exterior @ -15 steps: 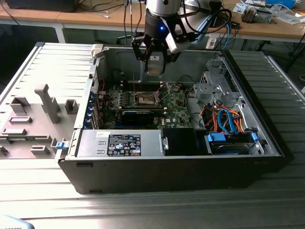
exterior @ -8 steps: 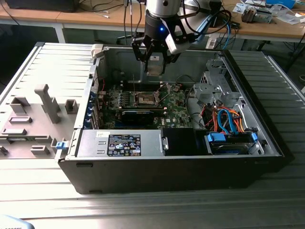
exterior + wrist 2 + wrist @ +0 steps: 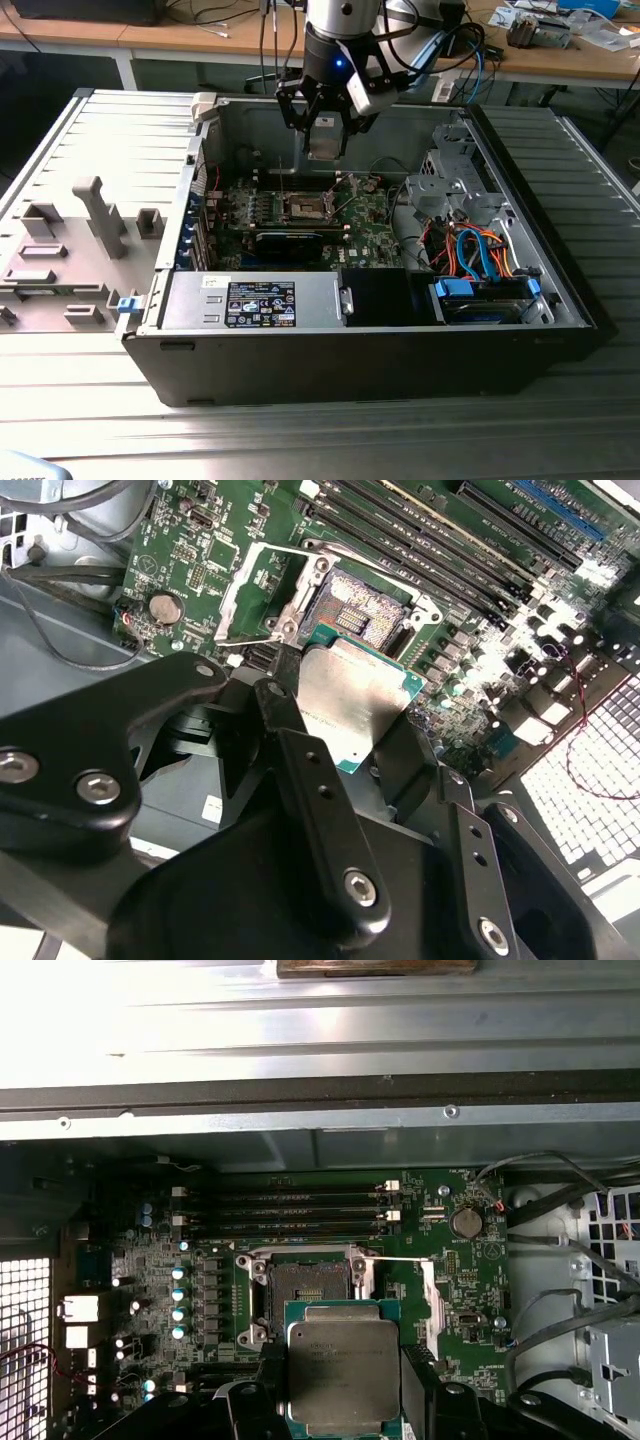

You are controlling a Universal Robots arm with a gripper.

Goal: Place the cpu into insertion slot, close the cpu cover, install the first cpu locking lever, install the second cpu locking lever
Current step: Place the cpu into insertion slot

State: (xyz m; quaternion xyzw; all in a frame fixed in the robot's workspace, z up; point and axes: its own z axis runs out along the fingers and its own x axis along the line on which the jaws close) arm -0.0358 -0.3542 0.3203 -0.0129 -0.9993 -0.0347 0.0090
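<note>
My gripper hangs inside the open computer case, shut on the cpu, a flat silver square gripped by its edges. In both wrist views the cpu sits between the black fingers, above the green board and just off to one side of the insertion slot. The slot is bare, its dark centre showing. The cpu cover is swung open, lying beside the slot.
The case walls ring the board. Long memory slots run beside the socket. A drive cage with orange and blue cables fills the exterior view's right, a power supply the front. A grey fixture tray lies outside on the exterior view's left.
</note>
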